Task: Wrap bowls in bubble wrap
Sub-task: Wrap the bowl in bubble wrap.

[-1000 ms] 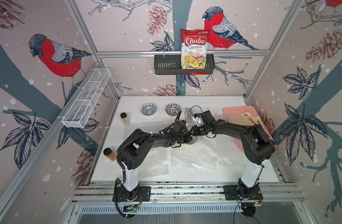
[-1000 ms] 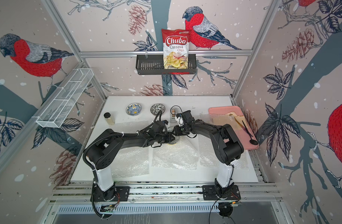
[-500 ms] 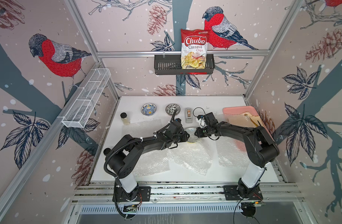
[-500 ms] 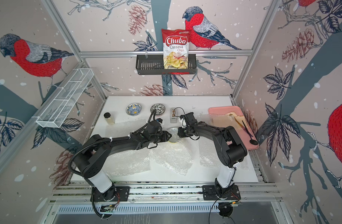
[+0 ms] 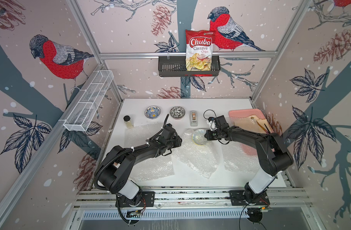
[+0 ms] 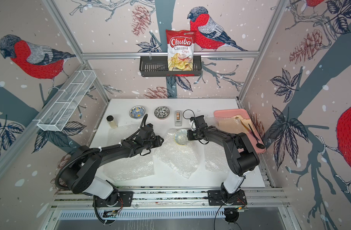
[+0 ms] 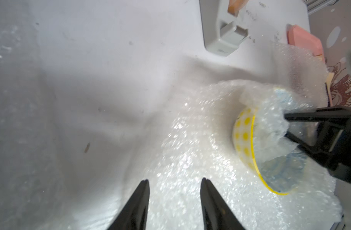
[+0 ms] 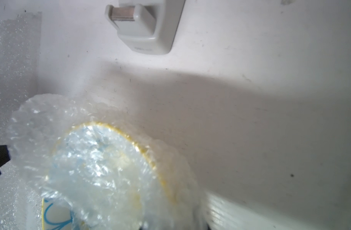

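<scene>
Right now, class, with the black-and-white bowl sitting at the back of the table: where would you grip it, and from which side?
Probably its near rim, coming straight down from above, with one finger inside and one outside. The black-and-white bowl stands upright with its mouth up, so the rim is exposed, and its low, rounded sides offer little to squeeze from the side.

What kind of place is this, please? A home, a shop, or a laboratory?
Probably a robot test booth, not a home: a left arm and right arm bolted to a rail, an aluminium frame holding bird wallpaper, and a white table.
</scene>
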Available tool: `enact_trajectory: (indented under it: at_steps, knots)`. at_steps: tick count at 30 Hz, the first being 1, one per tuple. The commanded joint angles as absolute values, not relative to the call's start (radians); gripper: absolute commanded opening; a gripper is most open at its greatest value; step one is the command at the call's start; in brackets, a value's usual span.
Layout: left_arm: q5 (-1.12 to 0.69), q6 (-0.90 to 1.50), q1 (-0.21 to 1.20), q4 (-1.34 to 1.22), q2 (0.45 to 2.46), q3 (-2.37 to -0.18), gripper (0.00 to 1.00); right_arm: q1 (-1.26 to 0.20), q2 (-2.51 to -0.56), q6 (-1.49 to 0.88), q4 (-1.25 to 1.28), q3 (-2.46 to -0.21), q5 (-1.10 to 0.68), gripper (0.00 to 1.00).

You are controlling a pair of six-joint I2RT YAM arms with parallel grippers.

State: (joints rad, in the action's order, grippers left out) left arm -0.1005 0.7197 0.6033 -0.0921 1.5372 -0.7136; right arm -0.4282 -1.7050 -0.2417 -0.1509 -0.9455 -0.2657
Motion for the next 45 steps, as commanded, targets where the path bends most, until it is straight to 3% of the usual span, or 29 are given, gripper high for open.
enact_trajectory:
  at_steps: [1,12,15,20,24,33,45]
  knots:
    - [-0.078,0.693,0.600,-0.003,1.532,-0.689,0.49,-0.408,-1.681,-0.257,-0.119,-0.930,-0.302,0.16]
    - [-0.122,0.701,0.607,-0.040,1.619,-0.684,0.48,-0.425,-1.693,-0.250,-0.107,-0.933,-0.323,0.16]
    - [-0.143,0.706,0.627,-0.069,1.618,-0.694,0.34,-0.428,-1.690,-0.255,-0.106,-0.931,-0.317,0.16]
    - [-0.160,0.696,0.651,-0.073,1.592,-0.724,0.00,-0.449,-1.678,-0.251,-0.092,-0.919,-0.272,0.16]
    - [-0.204,0.694,0.671,-0.061,1.548,-0.781,0.00,-0.496,-1.690,-0.230,-0.104,-0.928,-0.196,0.16]
    - [-0.314,0.740,0.711,-0.101,1.478,-0.898,0.00,-0.541,-1.723,-0.212,-0.097,-0.937,-0.204,0.16]
    - [-0.333,0.756,0.711,-0.202,1.629,-0.961,0.00,-0.579,-1.724,-0.190,-0.049,-0.915,-0.387,0.15]
